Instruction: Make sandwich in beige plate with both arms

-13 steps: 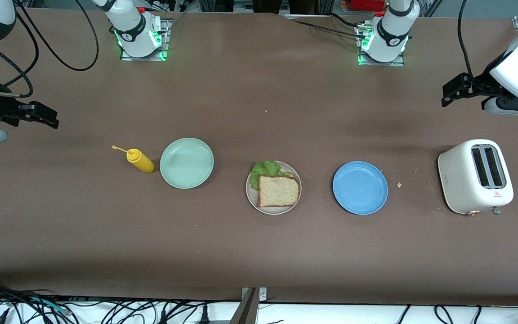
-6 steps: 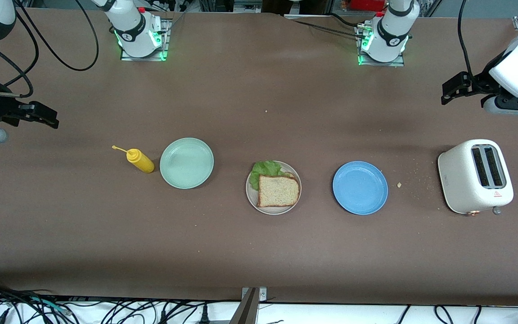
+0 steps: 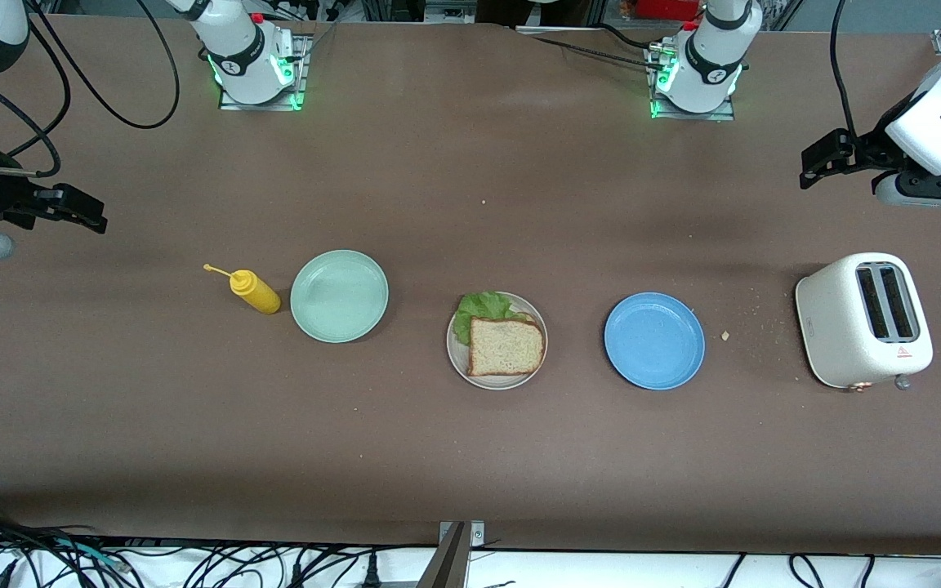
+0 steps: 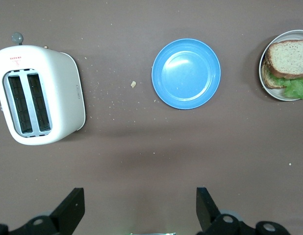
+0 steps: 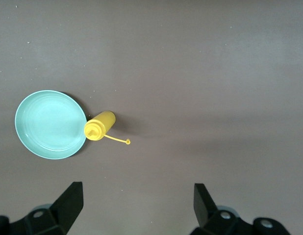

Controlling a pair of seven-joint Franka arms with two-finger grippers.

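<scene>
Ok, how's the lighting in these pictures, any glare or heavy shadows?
Front view: even light, broad soft shadow bands across the table. Left wrist view: a bright sheen on the blue plate. Right wrist view: the mustard bottle casts a soft shadow; the mint-green plate shows mild glare.

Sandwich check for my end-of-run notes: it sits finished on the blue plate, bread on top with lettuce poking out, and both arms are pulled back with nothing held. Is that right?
Only the plate is wrong. The sandwich sits on the beige plate; the blue plate beside it, toward the left arm's end, holds nothing, as the front view shows. The rest stands.
</scene>
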